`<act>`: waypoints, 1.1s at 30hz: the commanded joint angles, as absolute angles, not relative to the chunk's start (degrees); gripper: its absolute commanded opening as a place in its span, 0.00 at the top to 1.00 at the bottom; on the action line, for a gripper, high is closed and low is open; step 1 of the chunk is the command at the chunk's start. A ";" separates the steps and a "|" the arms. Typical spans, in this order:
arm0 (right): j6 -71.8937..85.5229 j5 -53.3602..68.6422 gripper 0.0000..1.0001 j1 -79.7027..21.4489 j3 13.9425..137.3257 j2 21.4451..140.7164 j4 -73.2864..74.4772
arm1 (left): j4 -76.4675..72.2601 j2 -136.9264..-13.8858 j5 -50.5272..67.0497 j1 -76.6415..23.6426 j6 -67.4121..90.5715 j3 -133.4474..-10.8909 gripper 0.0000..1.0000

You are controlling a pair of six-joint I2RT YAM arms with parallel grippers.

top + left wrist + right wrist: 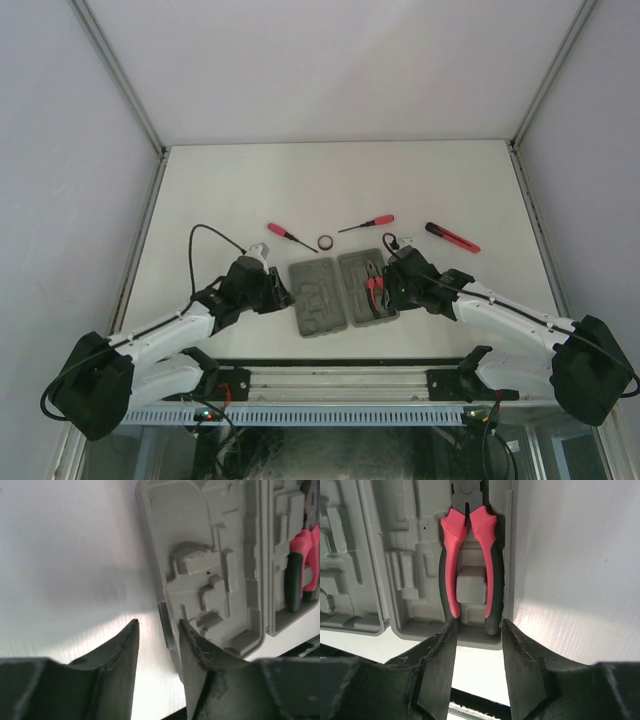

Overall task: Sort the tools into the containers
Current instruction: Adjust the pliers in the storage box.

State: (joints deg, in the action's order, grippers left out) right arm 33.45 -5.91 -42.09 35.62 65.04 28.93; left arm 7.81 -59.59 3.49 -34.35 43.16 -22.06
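The grey case lies open in two halves in the middle of the table. Red-handled pliers sit in a recess of its right half. My right gripper is open just behind the handle ends, and the right finger stands clear of them. My left gripper is open, straddling the left rim of the case; one finger is over the tray, the other on the table side. Beyond the case lie two red-handled screwdrivers, a black ring and a red-black stick tool.
White walls and metal rails border the table on the left, right and back. A black cable loops up from the left arm. The arms' mounting rail runs along the near edge.
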 commanded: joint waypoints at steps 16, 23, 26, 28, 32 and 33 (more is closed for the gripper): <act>36.29 -14.72 0.61 -43.57 35.82 58.62 28.78 | 1.58 -65.82 3.21 -34.63 47.97 -28.17 0.94; 36.29 -15.31 0.61 -43.57 35.80 57.54 29.56 | 1.32 -68.58 4.31 -34.73 47.44 -30.38 0.87; 36.21 -15.84 0.61 -43.51 35.85 56.95 30.37 | 1.74 -68.57 4.92 -34.80 46.80 -30.41 0.71; 36.20 -15.99 0.60 -43.43 35.81 56.42 30.64 | 2.78 -67.79 4.52 -34.80 46.39 -30.12 0.64; 36.33 -16.42 0.59 -43.33 35.67 54.34 31.20 | 6.24 -64.90 2.69 -34.79 45.44 -30.04 0.51; 36.38 -16.43 0.59 -43.25 35.47 53.78 31.15 | 7.27 -63.96 2.17 -34.78 45.18 -30.13 0.49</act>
